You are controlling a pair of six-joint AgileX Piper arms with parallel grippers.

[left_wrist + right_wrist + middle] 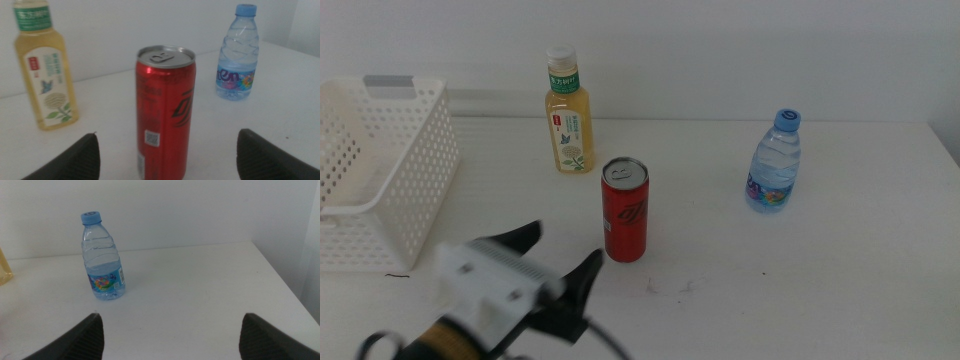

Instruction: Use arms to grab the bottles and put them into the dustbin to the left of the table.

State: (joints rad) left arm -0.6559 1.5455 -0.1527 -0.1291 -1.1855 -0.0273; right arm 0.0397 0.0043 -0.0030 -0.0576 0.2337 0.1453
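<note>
1. The red can (pixel 625 209) stands upright near the middle of the table (pixel 840 270), long axis vertical, its silver top and pull tab facing up.
2. The yellow tea bottle (pixel 568 112) stands upright behind the can and slightly to its left, white cap up. The water bottle (pixel 775 162) stands upright well apart to the right, blue cap up.
3. The dustbin (pixel 380 170) sits at the table's left edge, its open top facing up.
4. The left gripper (pixel 560 255) is raised over the front of the table, just in front of the can. Its jaws are spread wide and hold nothing; in the left wrist view the can (pixel 163 112) stands between them, touching neither.
5. The right gripper (pixel 170 330) is outside the middle view. Its jaws are also wide apart and empty, facing the water bottle (pixel 102 257), which stands farther back.
6. The water bottle's label shows the letters "ten" (pixel 229 76). The tea bottle (pixel 45 67) carries a green neck band and a red tag with writing too small to read. The can bears a dark angular logo and a small white code patch.
</note>
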